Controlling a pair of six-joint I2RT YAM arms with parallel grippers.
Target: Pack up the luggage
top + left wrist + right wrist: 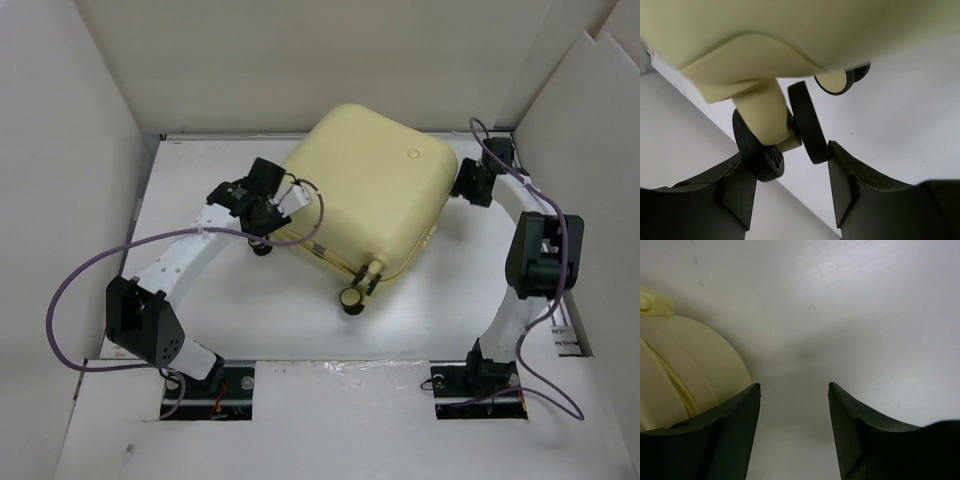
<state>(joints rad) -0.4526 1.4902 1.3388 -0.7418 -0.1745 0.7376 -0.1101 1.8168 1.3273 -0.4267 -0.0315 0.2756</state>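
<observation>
The luggage [370, 190] is a pale yellow hard-shell suitcase lying closed and flat at the middle back of the table, wheels toward the front. My left gripper [268, 232] is at its front-left corner. In the left wrist view the black twin wheel [807, 122] under the yellow shell [790, 30] sits between the fingertips, and my left gripper [786, 151] touches it on both sides. My right gripper [460, 186] is beside the suitcase's right corner. In the right wrist view my right gripper [794, 385] is open over bare table, with the shell [690, 370] just left of it.
White walls enclose the table [300, 320] on the left, back and right. A second pair of wheels [352, 298] sticks out at the suitcase's front corner. Purple cables [60, 290] loop off both arms. The arm bases stand at the near edge.
</observation>
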